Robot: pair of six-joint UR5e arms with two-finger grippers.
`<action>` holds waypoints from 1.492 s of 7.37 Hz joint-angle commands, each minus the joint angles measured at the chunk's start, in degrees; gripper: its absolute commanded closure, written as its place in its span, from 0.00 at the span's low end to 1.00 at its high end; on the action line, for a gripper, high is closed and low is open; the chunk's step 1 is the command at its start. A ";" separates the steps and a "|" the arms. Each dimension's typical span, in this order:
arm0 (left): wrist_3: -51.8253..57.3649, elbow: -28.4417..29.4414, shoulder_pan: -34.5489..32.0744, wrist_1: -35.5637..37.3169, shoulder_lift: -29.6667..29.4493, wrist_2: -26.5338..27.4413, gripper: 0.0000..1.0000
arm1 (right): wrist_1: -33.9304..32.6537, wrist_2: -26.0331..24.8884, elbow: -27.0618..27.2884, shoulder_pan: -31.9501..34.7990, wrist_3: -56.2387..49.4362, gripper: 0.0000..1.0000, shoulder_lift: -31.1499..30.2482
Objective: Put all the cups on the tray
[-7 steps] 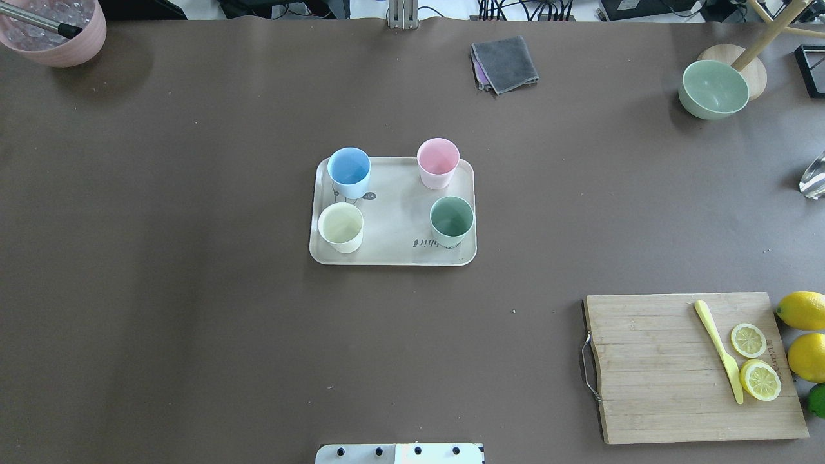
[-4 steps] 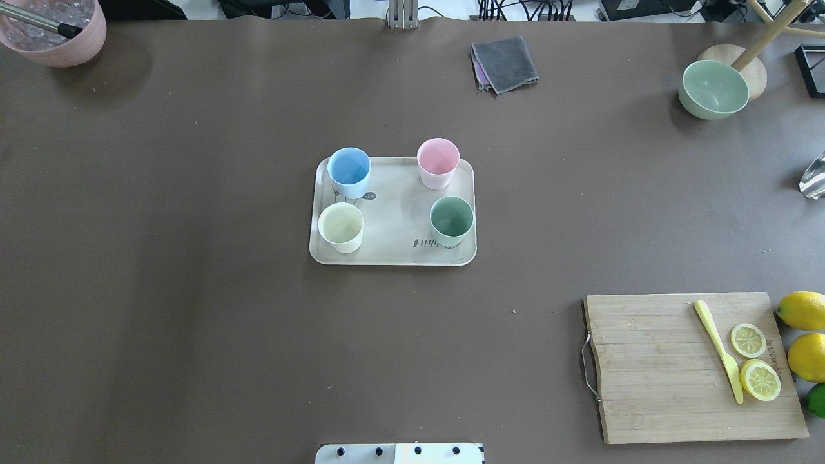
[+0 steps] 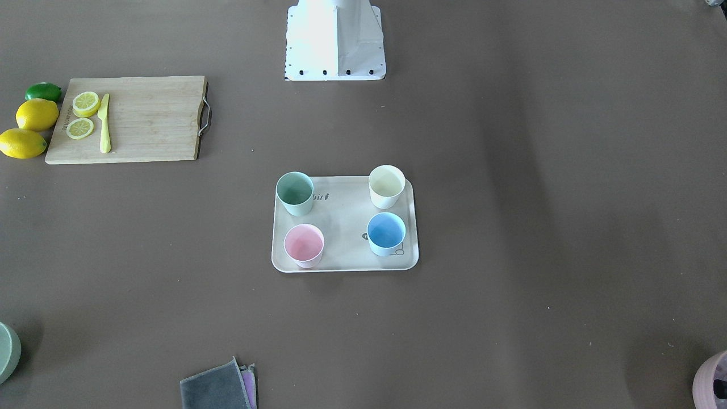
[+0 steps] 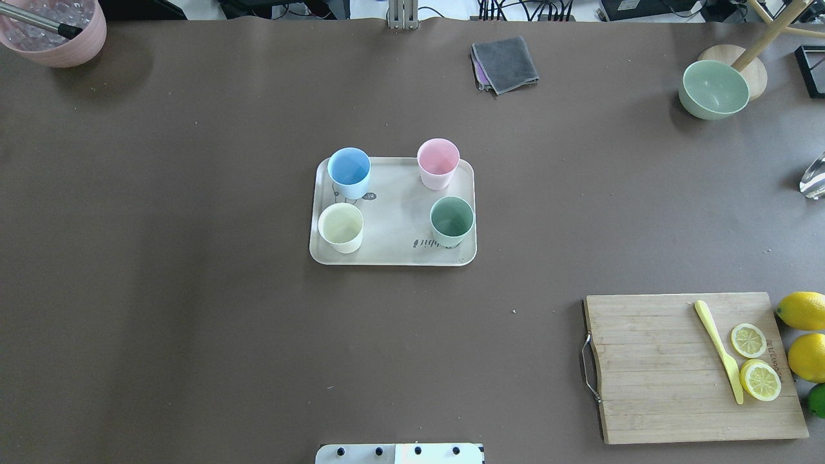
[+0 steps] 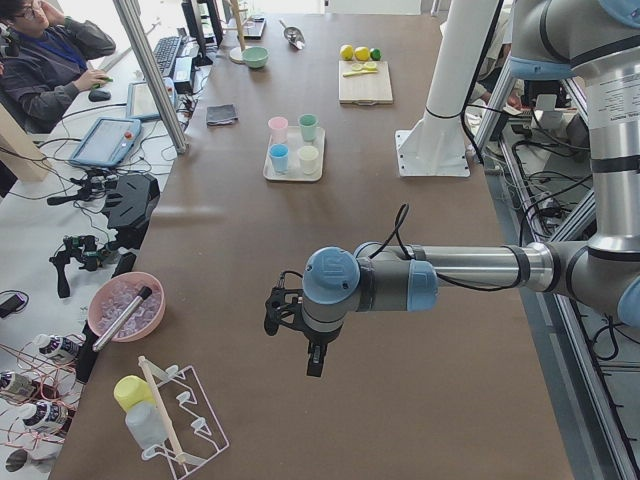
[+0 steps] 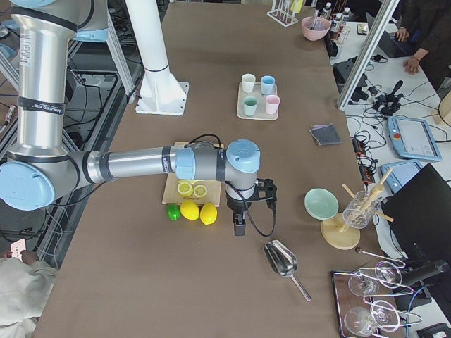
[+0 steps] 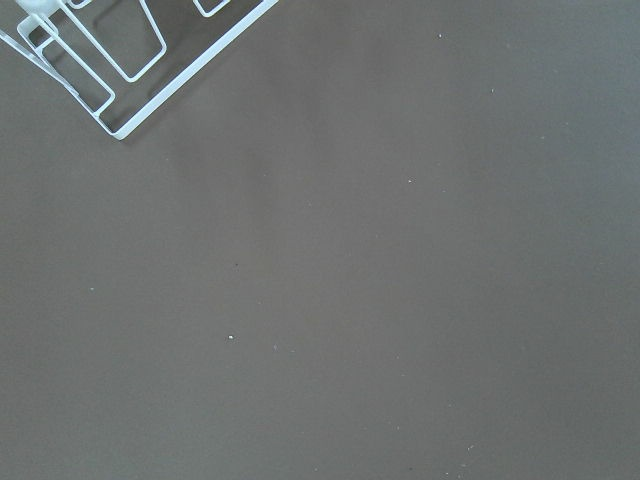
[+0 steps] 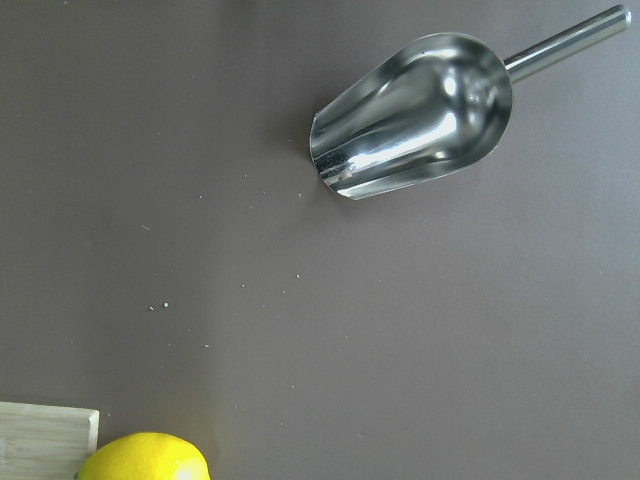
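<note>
Overhead exterior: blue cup [image 4: 349, 169], pink cup [image 4: 437, 160], cream cup [image 4: 340, 225] and green cup [image 4: 451, 219] are all standing on the tray [image 4: 393, 251] mid-table; task is looking done, nothing calling for another move; left gripper [image 5: 314, 368] and right gripper [image 6: 239, 228] are hanging far off, jaws' opening impossible to tell.

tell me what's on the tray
Four upright cups stand on the tray: blue cup, pink cup, green cup, pale yellow cup. The blue and green ones partly cover its print.

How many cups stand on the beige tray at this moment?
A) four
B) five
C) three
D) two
A: the blue cup, the pink cup, the cream cup and the green cup all stand upright inside the tray.
</note>
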 commanded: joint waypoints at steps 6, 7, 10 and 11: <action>0.00 0.16 -0.02 0.00 0.01 0.09 0.02 | 0.09 0.79 0.23 0.01 0.04 0.00 -0.95; 0.00 0.08 -0.02 0.00 0.01 0.00 0.02 | 0.09 0.79 0.23 0.01 0.04 0.00 -0.95; -0.09 0.07 -0.02 0.00 0.01 0.00 0.02 | 0.09 0.79 0.32 0.01 -0.04 0.00 -0.95; -0.09 -0.01 -0.02 0.00 0.01 0.00 0.02 | 0.18 0.79 0.32 0.01 0.04 0.00 -0.95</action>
